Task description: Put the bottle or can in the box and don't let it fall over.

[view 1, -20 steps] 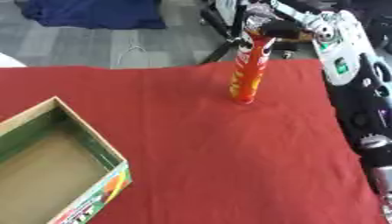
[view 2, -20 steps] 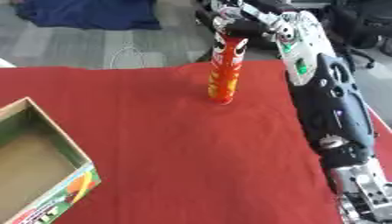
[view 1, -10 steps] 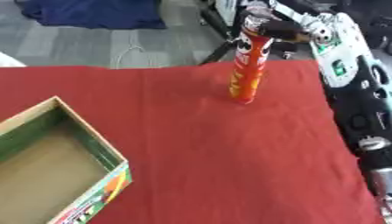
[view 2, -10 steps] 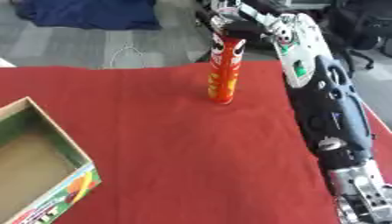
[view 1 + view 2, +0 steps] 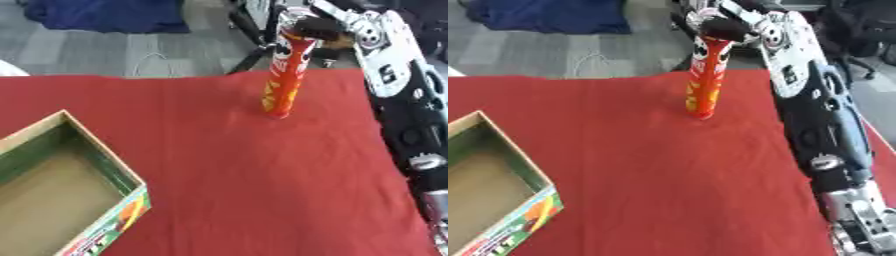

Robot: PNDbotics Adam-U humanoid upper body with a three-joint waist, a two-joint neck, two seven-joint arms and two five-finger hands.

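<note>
Now right hand (image 5: 308,26) on a more tilted can (image 5: 285,80).

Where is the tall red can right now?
The red can stands tilted near the far edge of the red tablecloth, right of centre, its top held by the right hand. The open box sits apart at the near left.

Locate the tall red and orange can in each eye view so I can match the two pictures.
Left eye view: the tall red and orange cylindrical can stands upper right of centre, on the far part of the red cloth.
Right eye view: the same can sits nearer the middle, just right of centre.
Shared landmark: the robot's right hand is curled round the can's top in both views.
</note>
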